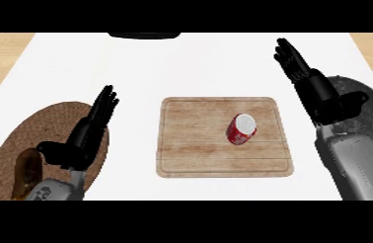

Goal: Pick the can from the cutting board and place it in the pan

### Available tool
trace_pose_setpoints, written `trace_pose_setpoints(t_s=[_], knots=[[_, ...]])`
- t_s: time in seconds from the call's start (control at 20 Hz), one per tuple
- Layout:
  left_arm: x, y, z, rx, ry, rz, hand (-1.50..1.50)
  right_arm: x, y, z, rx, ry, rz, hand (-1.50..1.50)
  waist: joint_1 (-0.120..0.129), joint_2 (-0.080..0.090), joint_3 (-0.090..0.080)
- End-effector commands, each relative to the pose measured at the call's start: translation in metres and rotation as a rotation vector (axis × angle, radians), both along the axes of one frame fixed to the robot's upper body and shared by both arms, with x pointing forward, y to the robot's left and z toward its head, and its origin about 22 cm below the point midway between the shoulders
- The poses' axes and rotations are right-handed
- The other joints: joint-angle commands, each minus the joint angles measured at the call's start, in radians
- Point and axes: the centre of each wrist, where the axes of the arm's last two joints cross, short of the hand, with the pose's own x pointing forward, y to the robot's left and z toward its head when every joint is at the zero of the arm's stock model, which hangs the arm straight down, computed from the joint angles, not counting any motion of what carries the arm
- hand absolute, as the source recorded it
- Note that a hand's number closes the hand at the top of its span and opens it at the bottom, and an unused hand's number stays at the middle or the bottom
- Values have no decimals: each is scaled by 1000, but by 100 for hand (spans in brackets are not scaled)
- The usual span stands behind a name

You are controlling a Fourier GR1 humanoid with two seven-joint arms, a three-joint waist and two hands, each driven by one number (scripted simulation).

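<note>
Right hand (320, 96) open beside red can (241, 129), label unreadable.

Glossy red metal can (242, 129) on a matt, grained wooden cutting board (197, 153).

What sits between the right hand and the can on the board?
Nothing visible. The right hand is open above bare counter; the can stands alone on the cutting board, its near side unobstructed.

Two grey forearms, both black hands open

The black left hand (86, 133) shows at lower left, fingers straight and pointing up, thumb out to the side. The black right hand (315, 91) sits higher at right, fingers extended upward.
</note>
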Motion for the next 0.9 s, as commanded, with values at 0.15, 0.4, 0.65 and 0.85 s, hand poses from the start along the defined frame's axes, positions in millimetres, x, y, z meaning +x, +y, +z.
trace_pose_setpoints(t_s=[0.15,0.4,0.65,0.85], knots=[[12,11,26,185,11,5,0,36,-6,-11,-81,308,-28,-150,6,10,15],[17,10,26,231,61,-68,0,35,-26,-6,-782,200,-176,150,13,18,12],[17,6,20,248,95,-20,0,9,12,-65,-404,248,-310,-150,-27,3,13],[17,5,42,234,106,-22,0,8,5,-51,-607,354,-139,-150,-25,1,13]])
